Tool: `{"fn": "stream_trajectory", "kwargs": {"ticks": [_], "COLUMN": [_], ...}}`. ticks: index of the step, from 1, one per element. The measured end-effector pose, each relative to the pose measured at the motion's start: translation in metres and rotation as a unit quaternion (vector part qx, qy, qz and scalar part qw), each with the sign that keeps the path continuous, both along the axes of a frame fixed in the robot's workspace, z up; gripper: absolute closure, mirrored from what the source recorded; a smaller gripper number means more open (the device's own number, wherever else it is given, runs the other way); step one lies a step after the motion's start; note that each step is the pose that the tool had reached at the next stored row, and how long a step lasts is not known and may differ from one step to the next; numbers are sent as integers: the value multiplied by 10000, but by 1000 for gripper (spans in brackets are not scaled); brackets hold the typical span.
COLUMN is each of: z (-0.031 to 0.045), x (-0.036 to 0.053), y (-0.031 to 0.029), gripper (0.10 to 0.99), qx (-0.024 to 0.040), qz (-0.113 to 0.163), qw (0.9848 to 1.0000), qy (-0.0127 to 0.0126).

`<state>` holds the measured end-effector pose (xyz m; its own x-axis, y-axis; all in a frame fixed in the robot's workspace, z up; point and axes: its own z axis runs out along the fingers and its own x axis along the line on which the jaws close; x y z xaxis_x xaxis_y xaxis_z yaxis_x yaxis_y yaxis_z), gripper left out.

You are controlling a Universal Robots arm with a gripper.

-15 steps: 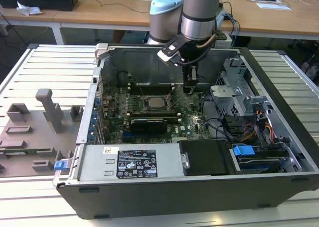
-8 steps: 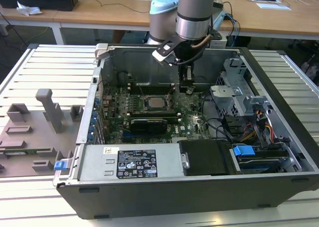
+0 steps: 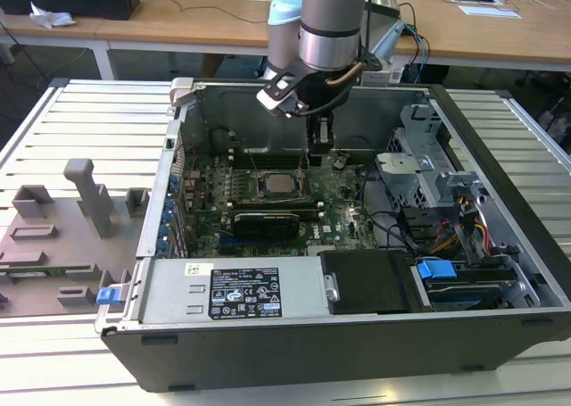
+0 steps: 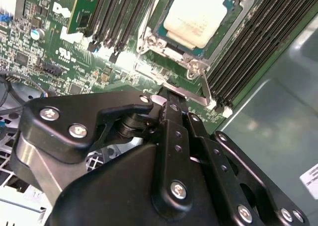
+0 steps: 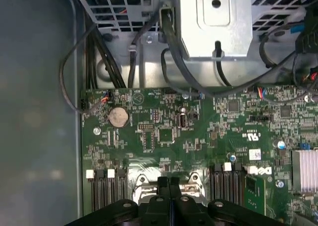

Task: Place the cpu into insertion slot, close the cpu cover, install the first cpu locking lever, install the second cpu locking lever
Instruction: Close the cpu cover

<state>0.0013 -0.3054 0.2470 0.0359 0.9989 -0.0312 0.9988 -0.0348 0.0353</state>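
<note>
**Jaws at the socket edge, cover closing in hand**

The cpu (image 4: 198,15) lies flat in the slot (image 3: 265,185), on the motherboard (image 5: 164,131) inside the open case (image 3: 357,352) that stands on the table (image 3: 89,120). In the second wrist view the cover (image 4: 233,22) appears still raised beside it, and the pale top of the chip lies uncovered. So I judge only the first step done and closing the cpu cover to be the step in hand.

The gripper (image 3: 319,143) hangs down into the case just beside the slot, on the side toward the exterior view's right. In both wrist views its jaws are pressed together, and I see nothing held between them. In the second wrist view the gripper tip (image 4: 166,94) is at the edge of the socket frame, close to a thin wire lever (image 4: 202,84) that runs beside the memory slots (image 4: 248,42). I cannot tell whether the tip touches this lever or the bright metal strip under it.

In my judgement, this work calls for a small, steady push with the closed tip, swinging the raised cover over and down onto the cpu. The tip must not slide off the cover, because the memory slots and small board parts are very near.
</note>
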Motion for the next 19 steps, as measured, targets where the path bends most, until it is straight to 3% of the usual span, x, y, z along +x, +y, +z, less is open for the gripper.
{"fn": "stream_trajectory", "kwargs": {"ticks": [19], "z": [-4], "x": [-332], "y": [0], "gripper": [980], "qx": [0], "qz": [-1], "qw": [10000], "qy": [0]}}
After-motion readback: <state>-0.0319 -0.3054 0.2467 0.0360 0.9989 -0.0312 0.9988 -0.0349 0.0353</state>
